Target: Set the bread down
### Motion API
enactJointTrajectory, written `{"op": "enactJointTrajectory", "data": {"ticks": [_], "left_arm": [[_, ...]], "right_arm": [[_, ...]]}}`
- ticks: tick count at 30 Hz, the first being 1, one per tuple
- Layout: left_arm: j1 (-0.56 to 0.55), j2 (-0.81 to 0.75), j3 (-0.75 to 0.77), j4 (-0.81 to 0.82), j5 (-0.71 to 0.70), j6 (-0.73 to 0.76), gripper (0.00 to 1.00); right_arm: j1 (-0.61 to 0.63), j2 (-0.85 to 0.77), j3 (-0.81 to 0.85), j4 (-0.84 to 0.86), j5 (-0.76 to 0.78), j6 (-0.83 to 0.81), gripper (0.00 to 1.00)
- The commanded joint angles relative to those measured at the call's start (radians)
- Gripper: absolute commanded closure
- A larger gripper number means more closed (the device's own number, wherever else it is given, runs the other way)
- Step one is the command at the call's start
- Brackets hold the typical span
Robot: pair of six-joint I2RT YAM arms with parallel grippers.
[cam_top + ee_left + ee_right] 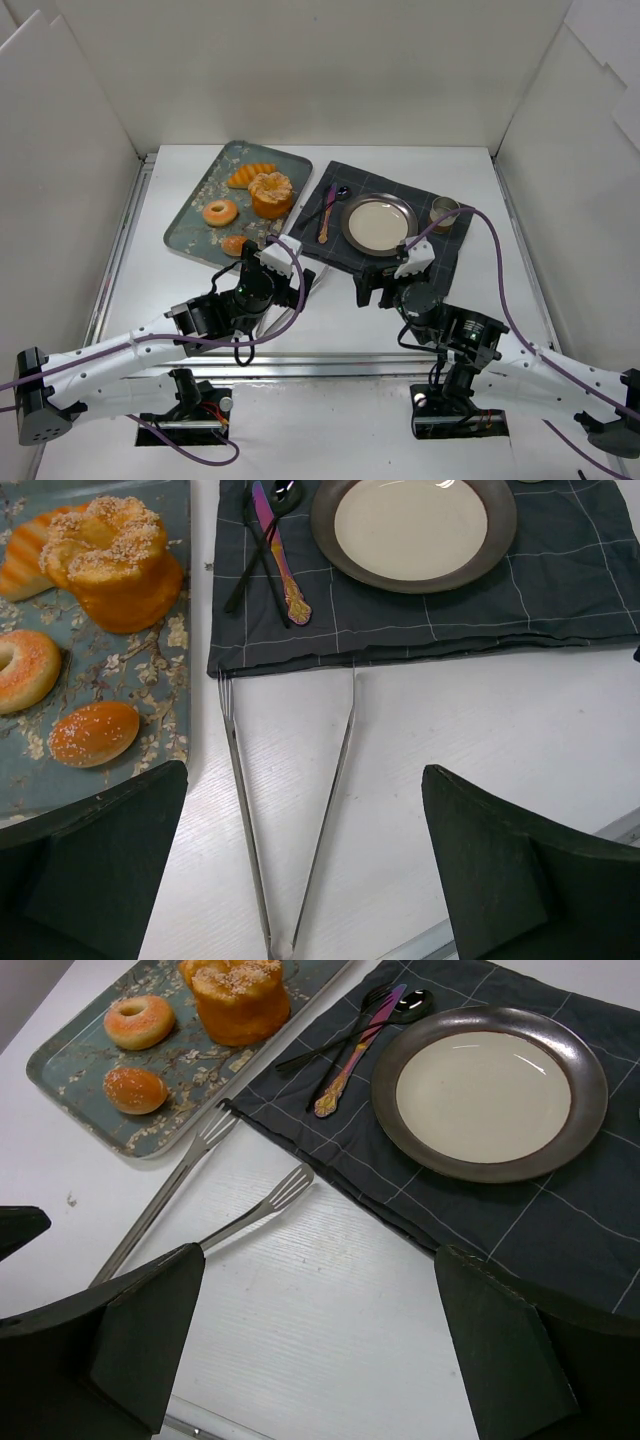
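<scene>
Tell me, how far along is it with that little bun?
Nothing done yet: the bread lies on the tray and the plate is empty. In hand: nothing, the left hand and right hand are open near the tongs. Remaining: grasping and placing the bread.

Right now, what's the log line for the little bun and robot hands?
small oval golden-orange bun: on blue flowery tray | left gripper: open, empty | right gripper: open, empty
</scene>
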Motion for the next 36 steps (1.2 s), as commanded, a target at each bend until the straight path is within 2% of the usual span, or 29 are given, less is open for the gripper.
{"op": "enactJointTrajectory", "data": {"ticks": [1,7,10,14,22,26,36], "left_arm": [[0.002,-0.013,0.028,0.037,-0.007,0.004,0.0],[0.002,0.042,0.044,0.031,0.007,0.006,0.0],[0.071,0.129,0.112,-0.053,-0.004,-0.028,0.0],[0.189,0.241,0.199,-0.167,0.227,-0.018,0.0],[0.329,0.383,0.178,-0.221,0.376,-0.05,0.0],[0.341,0.413,0.147,-0.186,0.442,-0.053,0.0],[0.353,0.625,0.222,-0.261,0.37,-0.087,0.0]], "right_arm": [[0.001,-0.014,0.032,0.042,0.056,0.018,0.02],[0.002,-0.043,0.028,0.042,0.067,0.019,0.02],[0.002,-0.066,0.02,0.04,0.086,0.018,0.02],[0.001,-0.098,0.003,0.039,0.108,0.016,0.02],[0.001,-0.098,0.006,0.037,0.09,0.023,0.02],[-0.001,-0.103,0.011,0.036,0.065,0.026,0.02],[0.001,-0.114,0.026,0.019,0.037,0.009,0.02]]}}
